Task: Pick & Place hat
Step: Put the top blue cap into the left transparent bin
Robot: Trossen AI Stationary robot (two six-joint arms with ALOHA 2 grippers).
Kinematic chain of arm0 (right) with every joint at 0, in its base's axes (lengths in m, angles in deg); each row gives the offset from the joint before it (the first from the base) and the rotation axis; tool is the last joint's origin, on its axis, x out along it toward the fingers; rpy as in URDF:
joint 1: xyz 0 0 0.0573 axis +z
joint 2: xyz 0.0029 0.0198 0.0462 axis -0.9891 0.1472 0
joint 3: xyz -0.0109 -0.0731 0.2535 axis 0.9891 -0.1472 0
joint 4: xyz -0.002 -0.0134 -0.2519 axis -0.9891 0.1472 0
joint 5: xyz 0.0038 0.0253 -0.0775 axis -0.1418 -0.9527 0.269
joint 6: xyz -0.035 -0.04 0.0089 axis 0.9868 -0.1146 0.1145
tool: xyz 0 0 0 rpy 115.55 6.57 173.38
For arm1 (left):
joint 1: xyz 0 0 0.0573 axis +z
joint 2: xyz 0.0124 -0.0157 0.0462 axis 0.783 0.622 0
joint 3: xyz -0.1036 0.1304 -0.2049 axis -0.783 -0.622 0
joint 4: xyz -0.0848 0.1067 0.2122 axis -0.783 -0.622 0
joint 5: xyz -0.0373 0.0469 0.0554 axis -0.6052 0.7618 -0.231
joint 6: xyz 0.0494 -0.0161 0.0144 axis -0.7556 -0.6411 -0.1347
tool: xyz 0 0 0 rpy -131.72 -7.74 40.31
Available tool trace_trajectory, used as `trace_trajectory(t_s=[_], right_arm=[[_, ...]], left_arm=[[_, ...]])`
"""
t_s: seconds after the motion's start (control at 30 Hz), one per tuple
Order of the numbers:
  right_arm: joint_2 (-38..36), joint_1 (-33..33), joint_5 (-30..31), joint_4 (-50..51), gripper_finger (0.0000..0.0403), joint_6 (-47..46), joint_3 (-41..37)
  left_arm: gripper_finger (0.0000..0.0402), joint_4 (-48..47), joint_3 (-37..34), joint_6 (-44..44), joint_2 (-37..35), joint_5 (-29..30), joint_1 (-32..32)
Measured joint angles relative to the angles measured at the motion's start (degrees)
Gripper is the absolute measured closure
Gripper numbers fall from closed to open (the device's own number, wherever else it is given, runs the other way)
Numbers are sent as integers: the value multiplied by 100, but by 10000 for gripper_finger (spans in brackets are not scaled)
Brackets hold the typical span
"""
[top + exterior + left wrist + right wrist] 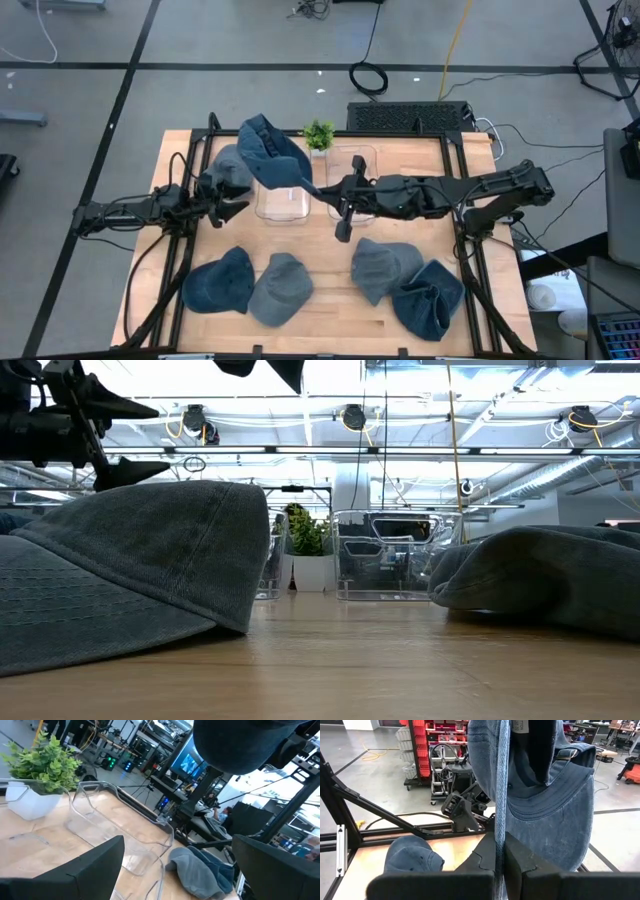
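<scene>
Wooden table on grey taped floor; workshop racks beyond. Left to right: dark blue hat, grey hat, two more at right. At back, two clear bins and potted plant. Left gripper spread wide, empty, beside a grey-blue hat. Right gripper pinching denim hat, hanging above left bin.

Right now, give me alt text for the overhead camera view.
The right claw, shut, holds a blue denim hat above a clear bin. The left claw waits open beside it; four hats lie along the table's near edge.
</scene>
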Motion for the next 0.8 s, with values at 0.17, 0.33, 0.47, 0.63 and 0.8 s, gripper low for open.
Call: trace_trajectory(t_s=[0.17,0.33,0.47,0.63,0.8], right_arm=[[0,0,0,0,403,7,0],[0,0,0,0,403,42,0],[0,0,-18,0,403,13,0],[-72,0,-170,5,403,9,-7],[-220,-2,-230,57,403,-12,-8]], left_arm=[[23,0,-2,-164,0,1,-1],[23,0,-2,-358,0,4,-2],[23,225,-1,-354,2,2,-1],[23,382,309,-495,2,28,0],[23,-159,1014,-1056,120,158,-1]])
